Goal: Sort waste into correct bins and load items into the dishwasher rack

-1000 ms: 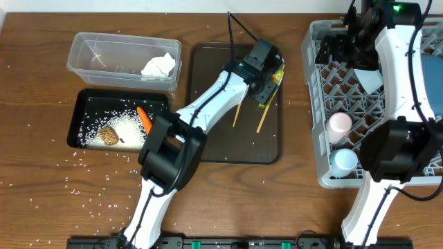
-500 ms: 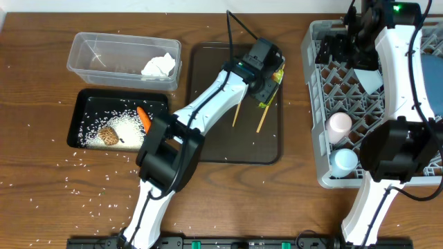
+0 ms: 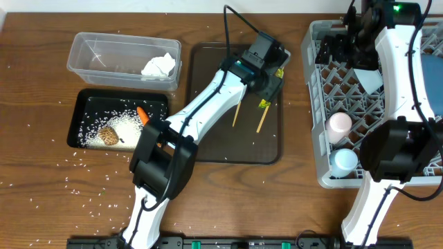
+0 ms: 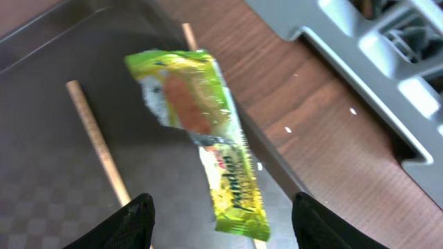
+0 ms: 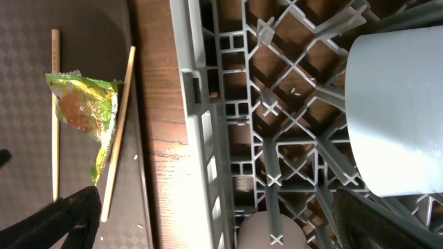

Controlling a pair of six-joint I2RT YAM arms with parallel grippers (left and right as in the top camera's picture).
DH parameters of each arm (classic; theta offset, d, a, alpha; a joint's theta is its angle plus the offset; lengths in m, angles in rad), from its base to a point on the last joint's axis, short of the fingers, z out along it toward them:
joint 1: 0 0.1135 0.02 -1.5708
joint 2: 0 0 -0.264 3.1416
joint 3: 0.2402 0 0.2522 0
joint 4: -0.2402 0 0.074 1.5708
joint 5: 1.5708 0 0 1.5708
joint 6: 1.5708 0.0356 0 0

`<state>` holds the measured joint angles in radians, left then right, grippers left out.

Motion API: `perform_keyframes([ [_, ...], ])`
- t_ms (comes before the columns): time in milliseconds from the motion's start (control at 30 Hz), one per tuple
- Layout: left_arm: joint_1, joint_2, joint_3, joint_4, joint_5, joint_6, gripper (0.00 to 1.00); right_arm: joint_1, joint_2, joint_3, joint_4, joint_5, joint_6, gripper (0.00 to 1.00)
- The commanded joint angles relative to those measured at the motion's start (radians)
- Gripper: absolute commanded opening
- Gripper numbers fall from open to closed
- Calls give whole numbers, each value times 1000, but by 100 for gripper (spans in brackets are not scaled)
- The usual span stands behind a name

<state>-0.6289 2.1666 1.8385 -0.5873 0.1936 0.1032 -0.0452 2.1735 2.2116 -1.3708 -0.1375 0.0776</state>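
The yellow-green foil wrapper (image 4: 201, 131) lies on the brown tray (image 3: 208, 149), across one of the wooden chopsticks (image 4: 97, 142). My left gripper (image 4: 225, 228) hangs open just above it, one finger either side of the wrapper's near end and neither touching it. In the overhead view the wrapper (image 3: 266, 104) peeks out beside the left gripper (image 3: 266, 69). My right gripper (image 5: 228, 221) is wide open over the grey dishwasher rack (image 3: 318, 104) and holds nothing. The rack holds a pink cup (image 3: 340, 126) and a light-blue cup (image 3: 344, 161).
The clear tub (image 3: 90, 48) at the back left holds a crumpled tissue (image 3: 159, 66). The black tray (image 3: 83, 104) in front of it holds rice, a carrot (image 3: 144, 116) and a brown lump (image 3: 107, 135). Loose rice (image 3: 90, 180) is scattered over the table.
My left gripper has shifted a little toward the back of the brown tray, its jaws still open. The right arm has not moved.
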Motion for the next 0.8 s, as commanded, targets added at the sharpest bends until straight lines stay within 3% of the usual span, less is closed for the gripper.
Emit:
perform_keyframes([
  [0, -15, 5, -8, -3, 31, 55, 64, 7, -21, 13, -2, 7, -16, 99],
  [433, -23, 99, -47, 51, 23, 109, 63, 7, -21, 13, -17, 7, -16, 99],
  [767, -23, 127, -47, 80, 23, 109, 53, 7, -21, 13, -18, 7, -16, 99],
])
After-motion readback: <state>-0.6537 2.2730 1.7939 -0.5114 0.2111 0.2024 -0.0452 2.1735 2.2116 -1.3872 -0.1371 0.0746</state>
